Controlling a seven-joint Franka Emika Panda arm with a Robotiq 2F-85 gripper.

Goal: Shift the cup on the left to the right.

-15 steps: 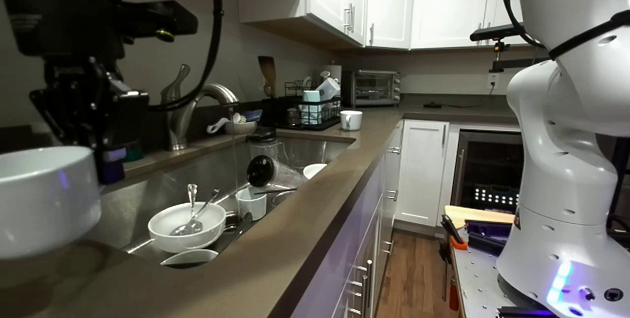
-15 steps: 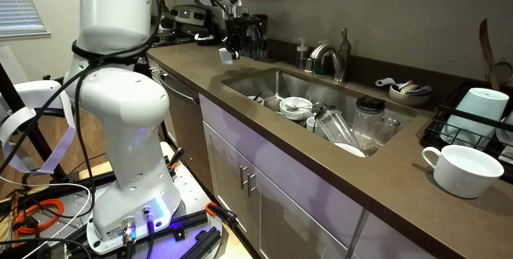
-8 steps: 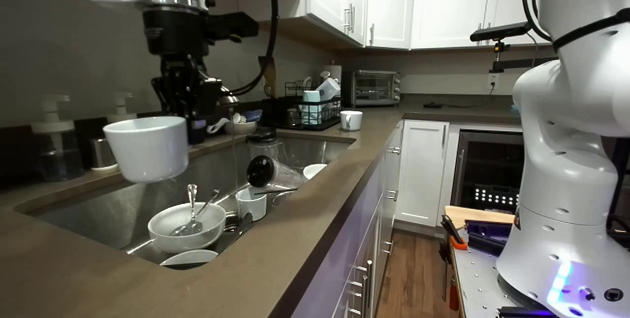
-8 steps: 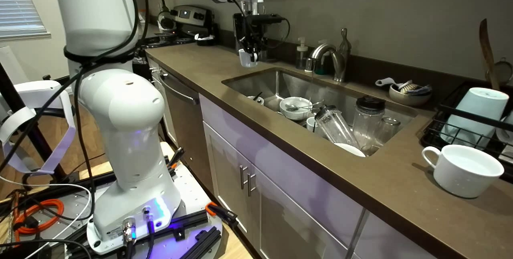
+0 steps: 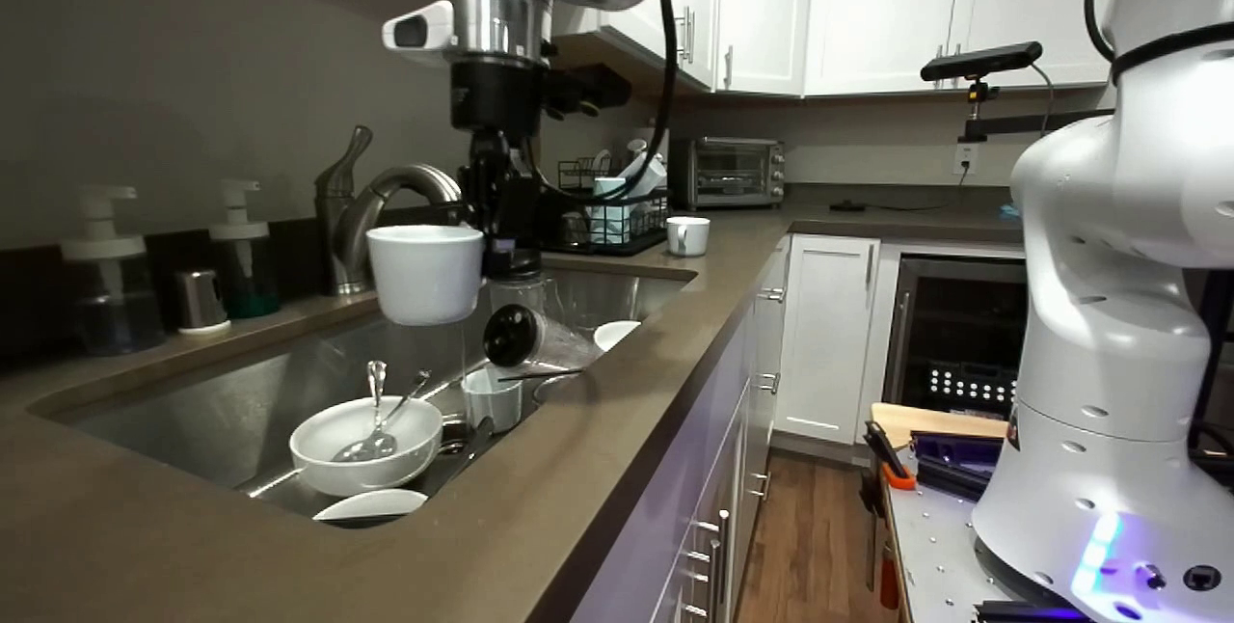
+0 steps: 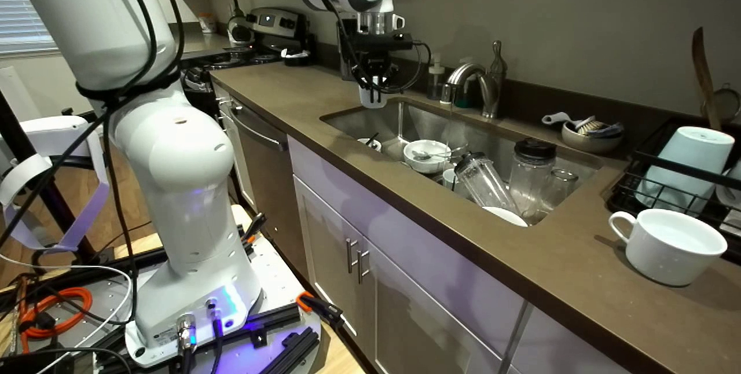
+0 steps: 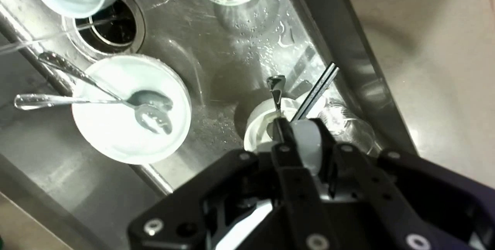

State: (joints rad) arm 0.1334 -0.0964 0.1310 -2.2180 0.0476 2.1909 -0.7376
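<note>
The cup (image 5: 424, 278), a plain white mug, hangs upright in the air over the sink; it also shows in an exterior view (image 6: 371, 98). My gripper (image 5: 506, 252) is shut on its handle, beside the cup's wall. In the wrist view the gripper's fingers (image 7: 301, 122) stand on both sides of the white handle (image 7: 308, 145); most of the cup body is hidden behind them. A second white mug (image 6: 674, 249) with a loop handle stands upright on the counter beside the dish rack; it also shows in an exterior view (image 5: 687, 236).
The sink (image 5: 202, 440) holds a white bowl (image 5: 362, 469) with spoons, a clear tumbler (image 6: 483, 183), a lidded jar (image 6: 529, 174) and other dishes. The faucet (image 5: 362, 228) runs a thin stream near the cup. Soap dispensers (image 5: 106, 295) and a dish rack (image 5: 631, 223) stand along the wall.
My gripper has carried the cup from over the counter at the sink's end to over the sink, towards the faucet and dish rack. The second mug and the sink dishes have not moved.
</note>
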